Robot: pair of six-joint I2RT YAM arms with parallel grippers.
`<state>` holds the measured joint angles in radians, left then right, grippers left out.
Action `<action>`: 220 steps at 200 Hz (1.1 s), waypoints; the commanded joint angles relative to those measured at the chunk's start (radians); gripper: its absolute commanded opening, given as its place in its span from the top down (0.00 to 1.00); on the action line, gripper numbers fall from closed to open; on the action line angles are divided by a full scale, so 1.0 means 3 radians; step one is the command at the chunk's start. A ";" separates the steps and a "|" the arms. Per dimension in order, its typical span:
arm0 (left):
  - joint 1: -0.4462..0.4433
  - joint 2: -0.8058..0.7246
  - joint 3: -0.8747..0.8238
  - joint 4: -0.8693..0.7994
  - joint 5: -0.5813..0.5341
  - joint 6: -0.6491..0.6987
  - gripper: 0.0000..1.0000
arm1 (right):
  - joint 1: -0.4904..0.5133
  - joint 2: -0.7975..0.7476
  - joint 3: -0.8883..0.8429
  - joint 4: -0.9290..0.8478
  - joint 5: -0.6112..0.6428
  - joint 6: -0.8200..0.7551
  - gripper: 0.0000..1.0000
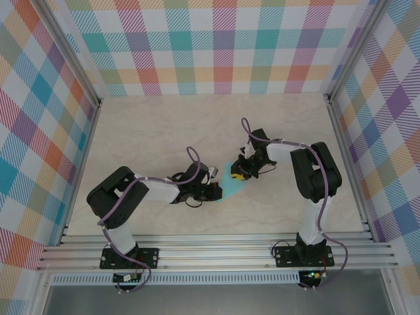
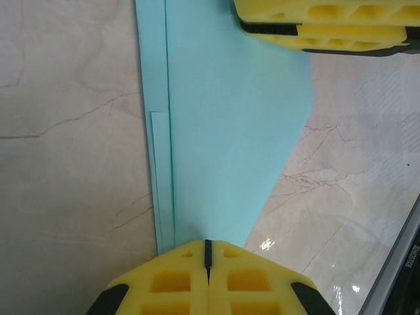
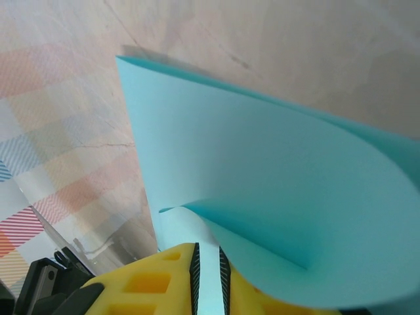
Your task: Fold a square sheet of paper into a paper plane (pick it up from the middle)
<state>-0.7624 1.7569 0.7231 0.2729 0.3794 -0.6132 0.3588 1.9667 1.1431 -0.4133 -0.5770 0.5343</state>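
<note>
Now only the left (image 2: 207, 252) claw pinches the folded paper plane (image 2: 223, 131).

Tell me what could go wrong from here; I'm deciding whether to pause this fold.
1. The right hand has its fingers slightly apart around the paper plane, not gripping it; the curled flap could slip out or spring back.
2. The left hand is shut on the opposite end, so pulling apart once the right hand grips too might tear the paper or skew the creases along the folded edge.

Open table (image 1: 164, 131) all round; both arms crowd the paper plane (image 1: 231, 180).
</note>
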 commanded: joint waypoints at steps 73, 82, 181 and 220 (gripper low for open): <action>0.0028 0.0158 -0.0190 -0.0616 -0.0186 0.0060 1.00 | -0.0352 0.0204 0.0304 0.0049 0.0492 -0.0211 0.79; 0.0027 0.0162 -0.0182 -0.0618 -0.0186 0.0060 1.00 | -0.0372 0.0219 0.0323 0.0041 0.0473 -0.0219 0.79; 0.0028 0.0137 -0.0168 -0.0562 -0.0127 0.0024 1.00 | -0.0525 -0.0118 0.0303 -0.0156 0.0331 -0.0332 0.75; 0.0028 0.0080 -0.0124 -0.0488 -0.0024 -0.0050 1.00 | -0.0516 -0.0548 -0.0222 0.0010 0.0065 -0.0232 0.67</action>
<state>-0.7624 1.7569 0.7223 0.2760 0.3809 -0.6147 0.1974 1.8954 1.1515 -0.4274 -0.4820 0.4595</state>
